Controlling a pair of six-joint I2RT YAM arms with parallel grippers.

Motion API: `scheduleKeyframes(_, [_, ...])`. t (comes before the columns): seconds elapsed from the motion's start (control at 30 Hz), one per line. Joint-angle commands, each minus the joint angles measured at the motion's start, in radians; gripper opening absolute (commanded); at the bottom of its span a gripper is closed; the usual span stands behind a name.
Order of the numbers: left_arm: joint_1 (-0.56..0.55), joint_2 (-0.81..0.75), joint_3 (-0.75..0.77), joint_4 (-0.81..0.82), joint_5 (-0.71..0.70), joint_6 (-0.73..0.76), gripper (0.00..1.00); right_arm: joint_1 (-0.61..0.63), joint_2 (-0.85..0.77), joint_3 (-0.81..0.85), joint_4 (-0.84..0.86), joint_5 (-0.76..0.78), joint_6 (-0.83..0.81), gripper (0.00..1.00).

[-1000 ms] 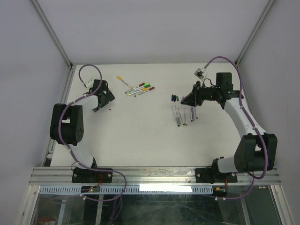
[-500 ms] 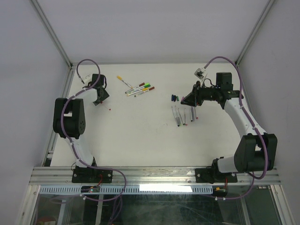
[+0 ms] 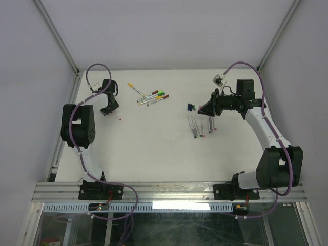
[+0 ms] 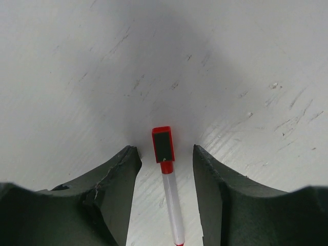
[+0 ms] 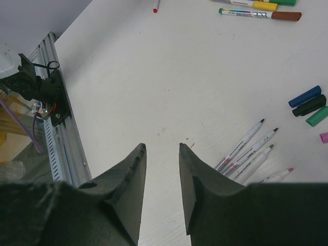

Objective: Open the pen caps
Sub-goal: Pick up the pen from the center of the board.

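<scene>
A red pen (image 4: 170,197) with a white barrel lies on the table between my left gripper's (image 4: 165,148) fingers. Its red cap (image 4: 163,145) is level with the fingertips. The jaws stand open, with a strip of table showing on each side of the pen. From above, the left gripper (image 3: 108,106) sits at the far left, and the pen's red end (image 3: 119,119) shows beside it. My right gripper (image 5: 161,146) is open and holds nothing. It hovers (image 3: 207,108) over several uncapped pens (image 3: 197,125). Blue (image 5: 304,96), black (image 5: 309,105) and green (image 5: 318,116) loose caps lie nearby.
Several capped pens (image 3: 152,97) lie bunched at the far middle, with a yellow-capped one (image 3: 136,89) to their left. A metal rail (image 5: 56,118) runs along the table's near edge. Frame posts stand at the far corners.
The left arm has folded back and its gripper has shifted slightly to the left. Its jaws have narrowed around the red pen. The right arm has not moved.
</scene>
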State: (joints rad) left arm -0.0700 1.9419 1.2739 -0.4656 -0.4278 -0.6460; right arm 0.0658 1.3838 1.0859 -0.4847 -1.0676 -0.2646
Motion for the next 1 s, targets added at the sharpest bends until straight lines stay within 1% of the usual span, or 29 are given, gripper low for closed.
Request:
scheduleKeyframes(0.0, [0.01, 0.046, 0.088, -0.075, -0.058, -0.014, 0.48, -0.009, -0.016, 0.015, 0.011, -0.039, -0.019, 0.34])
scheduleKeyframes(0.1, [0.011, 0.059, 0.099, -0.083, -0.055, -0.014, 0.45, -0.008, -0.02, 0.015, 0.011, -0.04, -0.019, 0.34])
scheduleKeyframes(0.23, [0.01, 0.067, 0.109, -0.084, -0.052, -0.009, 0.38, -0.008, -0.021, 0.014, 0.01, -0.04, -0.019, 0.34])
scheduleKeyframes(0.33, [0.011, 0.064, 0.108, -0.083, -0.045, -0.009, 0.26, -0.009, -0.022, 0.014, 0.009, -0.041, -0.019, 0.34])
scheduleKeyframes(0.47, [0.011, 0.053, 0.103, -0.084, -0.029, -0.007, 0.04, -0.009, -0.022, 0.014, 0.009, -0.045, -0.019, 0.34])
scheduleKeyframes(0.5, [0.01, 0.048, 0.099, -0.082, -0.02, -0.007, 0.0, -0.01, -0.021, 0.013, 0.01, -0.048, -0.018, 0.34])
scheduleKeyframes(0.63, [0.01, 0.006, 0.063, -0.063, 0.036, -0.005, 0.0, -0.009, -0.02, 0.001, 0.031, -0.071, 0.0, 0.35])
scheduleKeyframes(0.7, [0.005, -0.039, 0.004, -0.021, 0.083, -0.002, 0.0, -0.008, -0.025, -0.017, 0.063, -0.089, 0.026, 0.35])
scheduleKeyframes(0.73, [0.0, -0.071, -0.03, 0.006, 0.113, 0.0, 0.0, -0.006, -0.031, -0.032, 0.095, -0.096, 0.049, 0.35])
scheduleKeyframes(0.77, [-0.007, -0.103, -0.071, 0.043, 0.143, 0.003, 0.0, -0.003, -0.039, -0.054, 0.137, -0.109, 0.066, 0.38])
scheduleKeyframes(0.8, [-0.014, -0.156, -0.115, 0.1, 0.178, 0.002, 0.0, -0.001, -0.048, -0.076, 0.178, -0.12, 0.088, 0.39])
scheduleKeyframes(0.9, [-0.037, -0.286, -0.266, 0.237, 0.31, -0.026, 0.0, 0.015, -0.096, -0.17, 0.346, -0.137, 0.142, 0.44])
scheduleKeyframes(0.97, [-0.066, -0.374, -0.362, 0.331, 0.363, -0.058, 0.0, 0.033, -0.129, -0.234, 0.458, -0.135, 0.167, 0.52])
